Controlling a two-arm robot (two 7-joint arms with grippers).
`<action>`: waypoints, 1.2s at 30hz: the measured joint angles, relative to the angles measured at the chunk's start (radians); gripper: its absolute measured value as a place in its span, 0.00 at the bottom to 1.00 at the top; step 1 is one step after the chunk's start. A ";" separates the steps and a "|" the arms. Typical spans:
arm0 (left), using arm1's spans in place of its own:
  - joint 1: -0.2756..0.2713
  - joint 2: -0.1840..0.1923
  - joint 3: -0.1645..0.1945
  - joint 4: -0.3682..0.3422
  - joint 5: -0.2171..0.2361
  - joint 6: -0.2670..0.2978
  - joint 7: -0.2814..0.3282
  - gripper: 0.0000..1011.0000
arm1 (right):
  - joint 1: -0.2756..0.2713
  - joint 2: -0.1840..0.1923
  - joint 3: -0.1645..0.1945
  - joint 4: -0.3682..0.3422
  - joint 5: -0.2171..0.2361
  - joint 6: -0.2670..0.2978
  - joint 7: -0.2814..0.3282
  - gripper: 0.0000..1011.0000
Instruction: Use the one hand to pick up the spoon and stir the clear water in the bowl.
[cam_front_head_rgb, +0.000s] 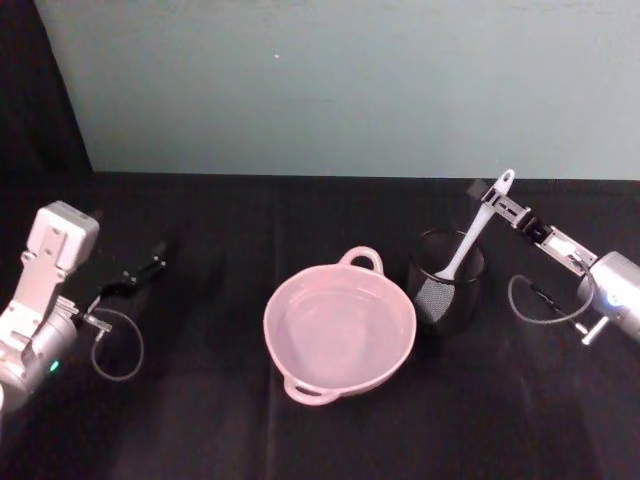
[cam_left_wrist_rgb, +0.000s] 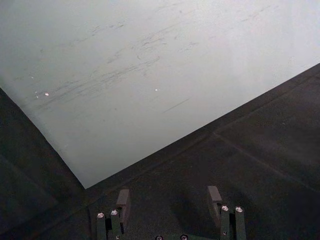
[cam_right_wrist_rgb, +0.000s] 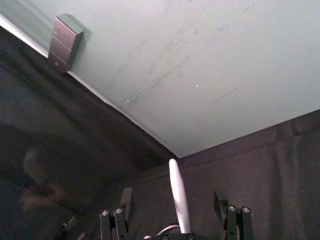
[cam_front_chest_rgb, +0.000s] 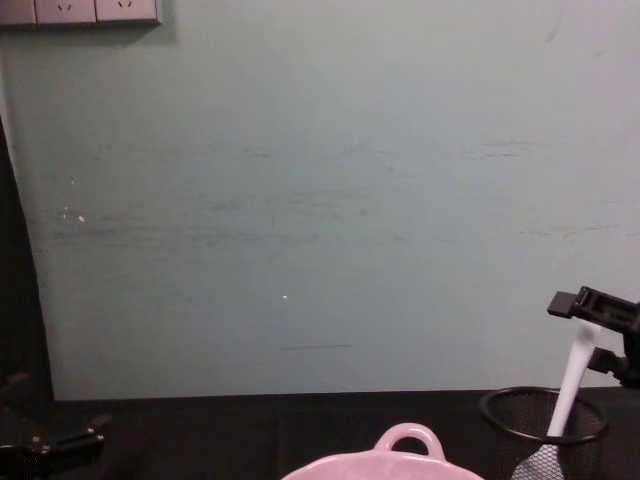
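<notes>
Right gripper (cam_front_head_rgb: 492, 197) straddles the spoon (cam_front_head_rgb: 470, 240) handle, jaws apart, nothing clamped. The spoon stands in the mesh cup (cam_front_head_rgb: 470, 300) beside the bowl (cam_front_head_rgb: 268, 325). It looks like light, stiff, slick plastic (I'd pinch high, squarely). Left gripper (cam_front_head_rgb: 150, 268) is parked on the desk, fingers spread.

No text legible, white label (cam_front_head_rgb: 566, 247) on right hand (cam_front_head_rgb: 497, 202) seemingly too small.

Pink bowl (cam_front_head_rgb: 285, 300) sits upright. White spoon (cam_front_head_rgb: 470, 235) leans blade-down in the mesh cup (cam_front_head_rgb: 470, 300) just right of the bowl.
</notes>
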 joint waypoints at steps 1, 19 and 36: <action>0.000 0.000 0.000 0.000 0.000 0.000 0.000 0.99 | 0.003 0.000 -0.002 0.003 0.002 0.000 0.002 0.99; 0.000 0.000 0.000 0.000 0.000 0.000 0.000 0.99 | 0.016 0.032 -0.057 -0.009 -0.007 -0.064 0.012 0.53; 0.000 0.000 0.000 0.000 0.000 0.000 0.000 0.99 | -0.012 0.122 -0.144 -0.132 -0.194 -0.208 -0.055 0.12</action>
